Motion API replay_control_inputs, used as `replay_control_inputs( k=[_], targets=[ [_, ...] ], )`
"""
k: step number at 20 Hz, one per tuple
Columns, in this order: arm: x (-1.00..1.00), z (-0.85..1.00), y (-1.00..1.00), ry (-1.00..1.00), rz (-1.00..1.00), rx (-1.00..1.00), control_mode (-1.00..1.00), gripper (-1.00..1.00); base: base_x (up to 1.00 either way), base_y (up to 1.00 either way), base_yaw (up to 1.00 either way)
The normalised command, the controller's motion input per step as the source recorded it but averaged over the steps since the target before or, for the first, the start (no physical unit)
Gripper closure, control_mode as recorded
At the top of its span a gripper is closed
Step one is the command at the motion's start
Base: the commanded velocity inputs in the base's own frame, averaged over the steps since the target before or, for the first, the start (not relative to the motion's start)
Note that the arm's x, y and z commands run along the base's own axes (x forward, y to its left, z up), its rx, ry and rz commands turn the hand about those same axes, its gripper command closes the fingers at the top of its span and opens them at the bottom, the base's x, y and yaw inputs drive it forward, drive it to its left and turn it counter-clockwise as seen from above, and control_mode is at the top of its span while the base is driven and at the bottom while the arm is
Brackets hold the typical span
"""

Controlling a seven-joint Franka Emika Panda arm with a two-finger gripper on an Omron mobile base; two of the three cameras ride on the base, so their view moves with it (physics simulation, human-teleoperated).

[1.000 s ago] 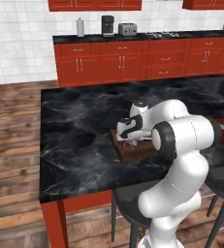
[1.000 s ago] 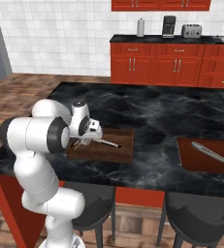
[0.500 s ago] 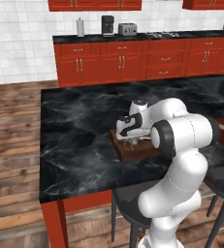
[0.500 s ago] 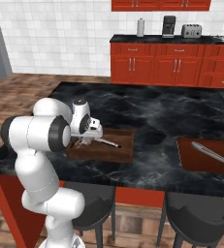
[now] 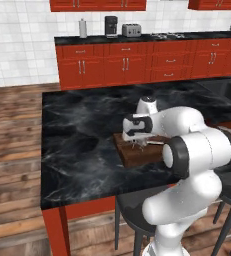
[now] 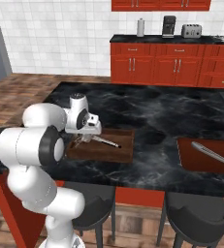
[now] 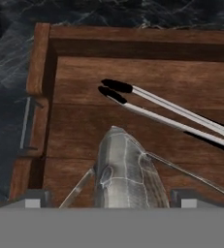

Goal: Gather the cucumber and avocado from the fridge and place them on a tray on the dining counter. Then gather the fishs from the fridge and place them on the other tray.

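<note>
Jaws of the gripper (image 7: pixel 111 199) stood wide apart, one finger tip at each side of the fish (image 7: pixel 124 170), with bare gaps between them and its body, so nothing was clamped. That fish lay flat on the floor of a wooden tray (image 7: pixel 40 58), its silvery, scaled body narrowing to a blunt snout and thin fins fanning out on both sides. Just beyond its snout lay a pair of long, slim metal tongs (image 7: pixel 169 114) with dark tips, slanted across the boards. Grain ran along the brown tray, which had a raised rim and a small metal handle (image 7: pixel 26 123) on one side. It sat on a glossy black marbled dining counter (image 5: pixel 82 150), near the edge by the stools. Seen from the right base camera, a second tray (image 6: pixel 200 160) rested farther along the counter with a pair of metal tongs in it.
</note>
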Motion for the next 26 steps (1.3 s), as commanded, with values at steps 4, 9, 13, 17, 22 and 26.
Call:
replay_control_inputs(
  k=[4,9,13,17,22,26],
  targets=[
    [-0.53,0.16,-0.02,0.0,0.0,0.0,-1.0,-1.0,0.0,0.0,0.0],
    [0.58,0.01,0.08,0.0,0.0,0.0,-1.0,-1.0,0.0,0.0,0.0],
    [0.2,-0.38,0.06,0.0,0.0,-0.02,-1.0,-1.0,0.0,0.0,0.0],
    [0.14,-0.13,0.04,-0.03,-0.04,-0.01,-1.0,-1.0,0.0,0.0,0.0],
    [0.03,-0.96,0.02,-0.12,0.0,-0.02,-1.0,-1.0,0.0,0.0,0.0],
    [0.0,-0.58,0.0,-0.2,0.0,0.0,-1.0,-1.0,0.0,0.0,0.0]
  ],
)
